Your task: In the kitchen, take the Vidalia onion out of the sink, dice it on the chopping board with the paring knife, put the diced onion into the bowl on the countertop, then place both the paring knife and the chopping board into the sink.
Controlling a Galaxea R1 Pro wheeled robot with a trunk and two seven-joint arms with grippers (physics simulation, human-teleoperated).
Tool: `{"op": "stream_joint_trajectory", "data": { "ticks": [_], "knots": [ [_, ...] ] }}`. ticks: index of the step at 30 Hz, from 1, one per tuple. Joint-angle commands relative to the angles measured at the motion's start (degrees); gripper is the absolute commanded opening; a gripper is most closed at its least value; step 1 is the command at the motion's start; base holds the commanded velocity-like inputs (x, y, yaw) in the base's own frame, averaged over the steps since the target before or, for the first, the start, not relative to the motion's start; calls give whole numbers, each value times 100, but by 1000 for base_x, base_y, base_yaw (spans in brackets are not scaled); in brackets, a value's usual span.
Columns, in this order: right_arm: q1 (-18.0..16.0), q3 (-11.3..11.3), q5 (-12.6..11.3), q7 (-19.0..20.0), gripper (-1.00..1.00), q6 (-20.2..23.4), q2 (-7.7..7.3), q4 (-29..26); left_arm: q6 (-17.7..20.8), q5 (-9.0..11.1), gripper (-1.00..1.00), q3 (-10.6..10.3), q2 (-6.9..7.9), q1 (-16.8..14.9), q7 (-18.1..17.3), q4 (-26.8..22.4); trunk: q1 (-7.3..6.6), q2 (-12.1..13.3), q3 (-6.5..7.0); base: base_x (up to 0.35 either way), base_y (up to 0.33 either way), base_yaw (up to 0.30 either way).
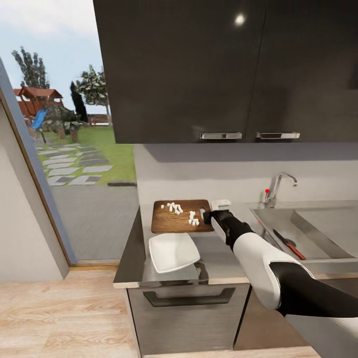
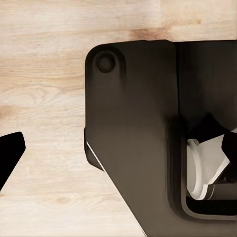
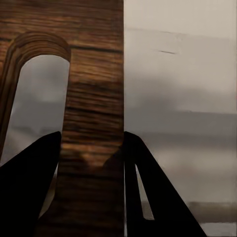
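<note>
My right gripper (image 1: 209,215) is at the right short edge of the chopping board (image 1: 180,217), just above the grey bench (image 1: 223,258). In the right wrist view one finger (image 3: 29,187) sits inside the slot-shaped handle hole and the other finger (image 3: 158,192) outside the board's edge, so the gripper is clamped on the wooden strip between them (image 3: 94,123). The board is held level just above the far left of the bench. Small white diced onion pieces (image 1: 175,208) lie scattered on it, a second cluster (image 1: 193,218) nearer my gripper. The white bowl (image 1: 173,252) sits just in front of the board, near the bench's front edge. The sink (image 1: 318,233) lies to the right, with the chrome tap (image 1: 278,189) behind it. A dark-and-red utensil (image 1: 289,244) lies in the basin. No readable writing or labels anywhere. Left wrist view: one tip of my left gripper (image 2: 10,153) over light wood floor (image 2: 44,74); I cannot tell its state.
</note>
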Motion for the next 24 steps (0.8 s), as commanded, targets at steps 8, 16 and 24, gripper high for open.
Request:
{"op": "stream_joint_trajectory", "data": {
  "ticks": [8,16,24],
  "knots": [
    [-1,-47,75,18,-100,11,6,70,-8,45,100,-48,4,1,32,-7,3,-6,-3,0,63,0],
    [-1,-53,76,30,-100,7,6,72,-1,45,100,-48,4,1,32,-2,3,-6,-3,0,213,0],
    [-1,-56,76,46,-100,-15,-12,72,8,53,100,-44,4,0,32,1,3,-6,-3,0,7,0]
  ]
}}
